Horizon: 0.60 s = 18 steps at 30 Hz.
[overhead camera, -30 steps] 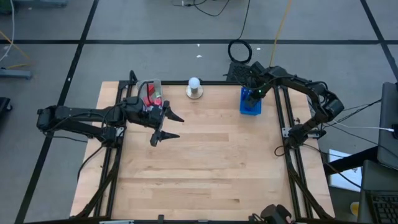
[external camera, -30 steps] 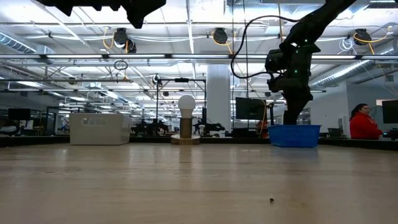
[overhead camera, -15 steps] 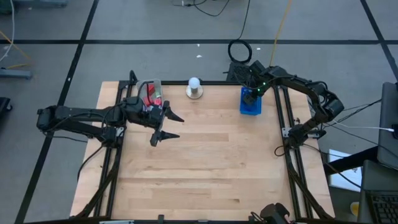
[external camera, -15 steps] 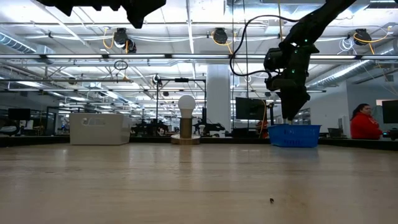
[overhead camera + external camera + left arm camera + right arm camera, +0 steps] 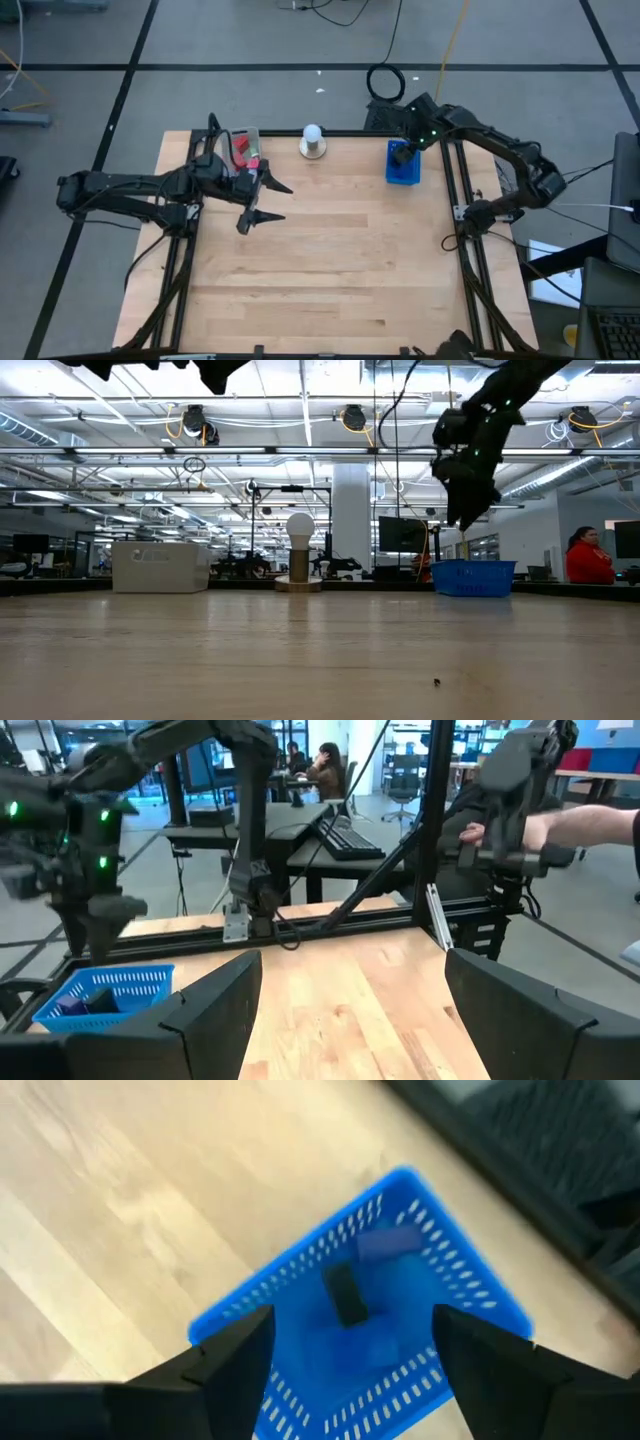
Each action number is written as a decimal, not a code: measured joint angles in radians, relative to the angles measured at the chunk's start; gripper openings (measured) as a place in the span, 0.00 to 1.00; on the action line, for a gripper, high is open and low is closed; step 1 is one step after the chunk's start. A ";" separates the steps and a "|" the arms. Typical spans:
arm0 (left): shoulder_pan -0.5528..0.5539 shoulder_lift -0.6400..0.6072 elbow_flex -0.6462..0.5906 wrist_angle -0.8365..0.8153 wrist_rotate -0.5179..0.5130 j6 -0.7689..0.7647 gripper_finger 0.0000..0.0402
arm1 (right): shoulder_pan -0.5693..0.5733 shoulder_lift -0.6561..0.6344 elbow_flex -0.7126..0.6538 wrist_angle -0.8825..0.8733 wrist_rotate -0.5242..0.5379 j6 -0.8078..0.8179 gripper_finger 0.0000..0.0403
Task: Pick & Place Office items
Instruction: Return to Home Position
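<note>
My right gripper (image 5: pixel 350 1370) hangs open above the blue tray (image 5: pixel 403 165), fingers slanting down, with nothing between them. In the tray lie a black office item (image 5: pixel 345 1295) and a pale purple one (image 5: pixel 388 1243). The low view shows this gripper (image 5: pixel 465 510) clear above the tray's rim (image 5: pixel 473 576). Red office items (image 5: pixel 241 150) lie in the grey tray (image 5: pixel 243 140) at the far left. My left gripper (image 5: pixel 262 202) waits open and level beside that grey tray, high over the table; its fingers (image 5: pixel 215 1005) are empty.
A white light bulb on a round base (image 5: pixel 313 141) stands at the far edge between the two trays. A black frame (image 5: pixel 455 190) runs along the table's sides. The wooden table top (image 5: pixel 330 260) lies bare in the middle and near part. A person (image 5: pixel 583 557) sits beyond the table.
My right gripper has risen out of the blue tray and now hangs clear above its rim, tipped a little less steeply. The tray has stayed in place.
</note>
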 joint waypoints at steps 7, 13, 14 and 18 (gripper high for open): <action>0.000 -0.041 0.000 0.032 0.000 -0.001 0.79 | 0.001 -0.208 0.000 0.098 -0.041 0.049 0.65; 0.025 -0.099 0.000 0.046 -0.001 -0.062 0.79 | 0.032 -0.374 0.000 0.206 -0.186 0.113 0.68; 0.030 -0.110 0.000 0.045 -0.001 -0.077 0.79 | 0.046 -0.395 0.000 0.219 -0.198 0.127 0.68; 0.057 -0.148 0.000 0.043 0.000 -0.129 0.79 | 0.123 -0.449 0.000 0.251 -0.211 0.167 0.70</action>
